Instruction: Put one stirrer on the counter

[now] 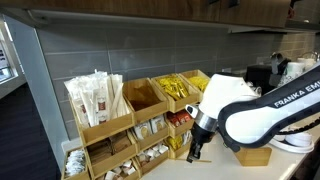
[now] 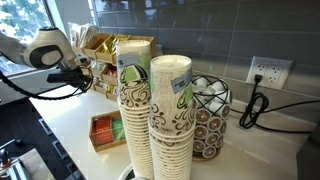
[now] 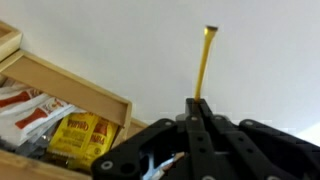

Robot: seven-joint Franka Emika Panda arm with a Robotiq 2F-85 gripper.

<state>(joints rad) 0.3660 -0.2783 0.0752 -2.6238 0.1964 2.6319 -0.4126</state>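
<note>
Wooden and tiered, the rack (image 1: pixel 110 125) stood against a grey tiled wall in an exterior view, its bins filled with packets and paper-wrapped sticks. The white arm (image 1: pixel 250 105) reached in from the side, and its dark gripper (image 1: pixel 197 147) pointed down just in front of the lowest bins; the stirrer was just visible there as a thin tan line. In an exterior view from along the pale bench (image 2: pixel 65 115), two tall stacks of paper cups (image 2: pixel 150 110) filled the foreground. A wire basket of pods (image 2: pixel 210 115) sat beside them, and a low tray (image 2: pixel 105 132) of red and green packets lay near their base. The arm and gripper showed small beyond them, next to the rack. In the wrist view, the gripper (image 3: pixel 197 104) had its black fingers together, clamped on a thin tan stirrer (image 3: pixel 204 62). The stirrer stuck straight out over the bare bench, beside the rack's edge. I could not tell whether its far tip touched the surface.
</note>
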